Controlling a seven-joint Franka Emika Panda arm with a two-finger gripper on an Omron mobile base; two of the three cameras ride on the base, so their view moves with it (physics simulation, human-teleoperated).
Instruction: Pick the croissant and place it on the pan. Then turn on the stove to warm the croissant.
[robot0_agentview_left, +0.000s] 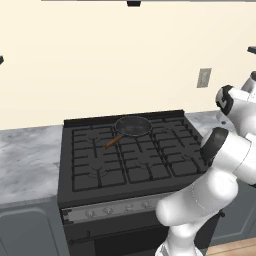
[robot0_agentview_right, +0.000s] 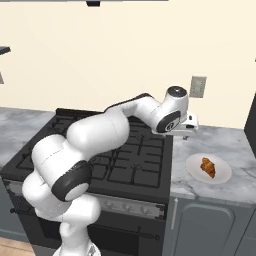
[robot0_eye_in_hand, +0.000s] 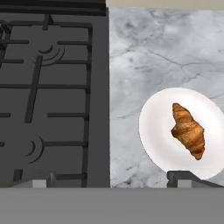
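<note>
Although nothing has yet been grasped, the croissant (robot0_eye_in_hand: 188, 131) is catalogued first: one orange-brown curved pastry, lying near the middle of a white plate (robot0_eye_in_hand: 153, 127), untouched. The plate sits on the marble counter (robot0_eye_in_hand: 148, 57) just right of the stove (robot0_agentview_left: 127, 155), apart from its edge.

Gripper (robot0_eye_in_hand: 112, 177): two dark fingertips (robot0_eye_in_hand: 186, 177) spread wide, holding nothing, hovering over the seam between stove and counter; the right-hand tip overlaps the plate's near rim in the hand view. Judged to be an approach pose, jaws pre-opened for a descent onto the pastry.

Pan (robot0_agentview_left: 133, 126): dark, round, wooden handle (robot0_agentview_left: 112, 142) angled forward-left, on a rear grate, bowl empty, presumably staged to receive the pastry.

Knobs (robot0_agentview_left: 107, 210): silver front strip. Wall outlet (robot0_agentview_right: 198, 87).

Brands, labels, writing: none legible anywhere.
</note>
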